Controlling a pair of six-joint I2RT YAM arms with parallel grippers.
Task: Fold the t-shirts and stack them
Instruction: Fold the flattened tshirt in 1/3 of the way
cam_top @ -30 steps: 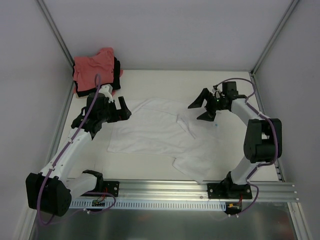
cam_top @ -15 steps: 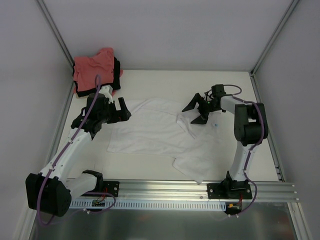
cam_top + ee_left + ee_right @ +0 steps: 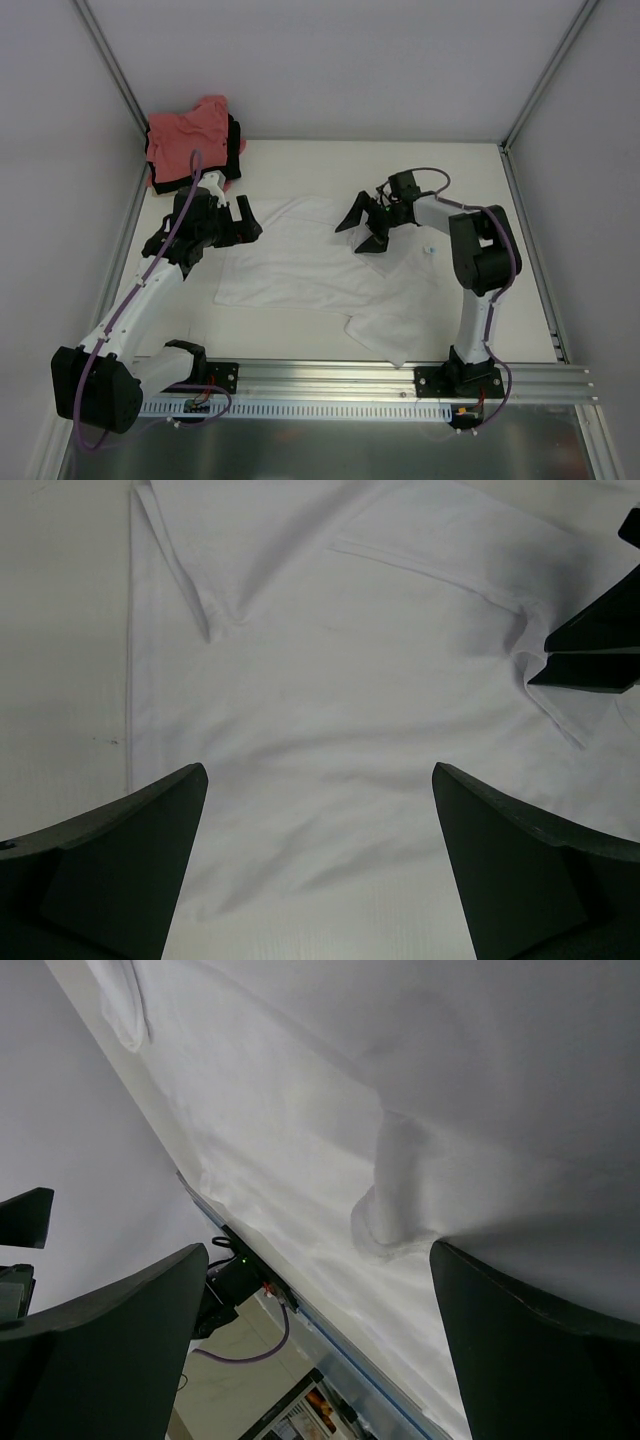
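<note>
Currently on the table [image 3: 300, 160]: I see one white t-shirt [image 3: 300, 265] spread mostly flat around the centre, with a rumpled flap trailing toward 5 o'clock, close to the rail [image 3: 330, 372].
Stack corner: a salmon-pink shirt [image 3: 188, 135] lies bunched on a black shirt [image 3: 234, 140] at 11 o'clock, hard against the far-left corner — well apart from the white one.
Left claw [image 3: 250, 220]: wide open, holding nothing; it hangs over the white cloth's 9 o'clock edge, pointing toward 3 o'clock.
Left wrist view: my two fingers frame smooth white cloth with a seam crease at 11 o'clock — the other arm's black tips show at 3 o'clock.
Right claw [image 3: 348, 240]: wide open too, gripping nothing; it sits over the shirt's 1 o'clock part, aimed toward 8 o'clock.
Right wrist view: a small rolled fold of white cloth lies between my fingers; whether either fingertip touches the cloth I cannot tell.
</note>
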